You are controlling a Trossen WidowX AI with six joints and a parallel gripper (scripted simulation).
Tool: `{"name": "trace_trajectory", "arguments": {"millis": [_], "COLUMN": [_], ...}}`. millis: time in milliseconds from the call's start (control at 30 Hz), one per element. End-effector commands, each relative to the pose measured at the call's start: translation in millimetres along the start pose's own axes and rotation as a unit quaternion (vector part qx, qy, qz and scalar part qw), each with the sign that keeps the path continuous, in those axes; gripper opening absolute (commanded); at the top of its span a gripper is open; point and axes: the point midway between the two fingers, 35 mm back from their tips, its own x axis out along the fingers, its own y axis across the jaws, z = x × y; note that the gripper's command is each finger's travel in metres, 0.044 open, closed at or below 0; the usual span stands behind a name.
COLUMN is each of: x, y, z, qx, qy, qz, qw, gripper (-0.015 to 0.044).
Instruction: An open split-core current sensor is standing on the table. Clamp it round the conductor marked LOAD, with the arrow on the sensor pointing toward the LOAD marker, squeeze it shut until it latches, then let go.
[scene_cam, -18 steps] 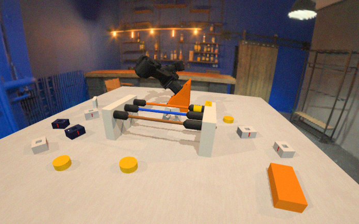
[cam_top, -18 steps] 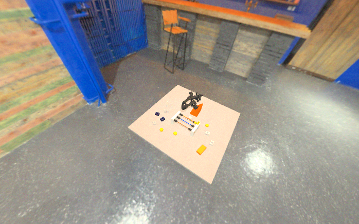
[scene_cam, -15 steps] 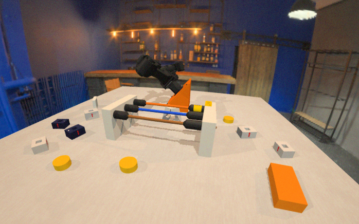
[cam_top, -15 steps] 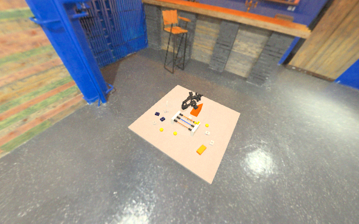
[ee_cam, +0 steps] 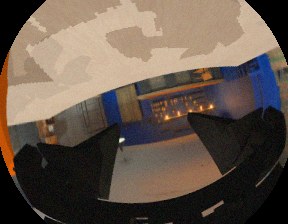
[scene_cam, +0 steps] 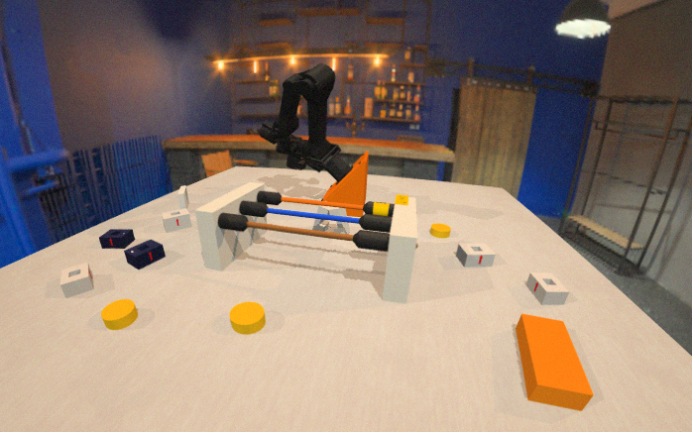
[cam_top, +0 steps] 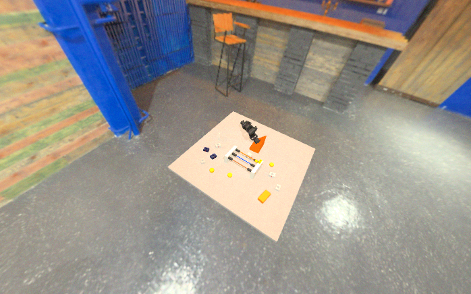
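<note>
A small grey-white open sensor (cam_top: 247, 154) (scene_cam: 333, 210) stands on the table behind the rack's conductors, partly hidden by them. Its arrow cannot be made out. The rear orange conductor (scene_cam: 316, 202) has a yellow band at its right end, near a yellow marker (scene_cam: 402, 199) at the right post; its lettering is unreadable. A blue conductor (scene_cam: 311, 215) and a brown conductor (scene_cam: 300, 230) run in front. My gripper (ee_cam: 155, 121) is open and empty, fingers wide apart. It is raised behind the rack, left of the orange wedge (scene_cam: 353, 184), facing the bar, away from the sensor.
White end posts (scene_cam: 403, 268) (scene_cam: 214, 236) hold the conductors. Dark blue blocks (scene_cam: 145, 254) (scene_cam: 116, 239) and white blocks (scene_cam: 176, 220) (scene_cam: 76, 280) lie left; more white blocks (scene_cam: 475, 255) (scene_cam: 547, 288) lie right. Yellow discs (scene_cam: 247, 317) (scene_cam: 119, 314) (scene_cam: 440, 230) and an orange block (scene_cam: 552, 359) lie around.
</note>
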Motion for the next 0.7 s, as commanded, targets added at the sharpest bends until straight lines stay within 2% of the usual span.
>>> {"name": "trace_trajectory", "arguments": {"millis": [0,300,500,667], "x": [-14,-91,-167,-240], "y": [-33,-104,-125,-127], "z": [29,107,146,164], "qx": [0.050,0.176,0.228,0.251], "qy": [-0.079,-0.330,-0.501,-0.632], "qz": [-0.056,-0.140,-0.137,-0.102], "qw": [0.994,0.917,0.824,0.727], "gripper": [0.0440,0.0440,0.0440,0.0440]}}
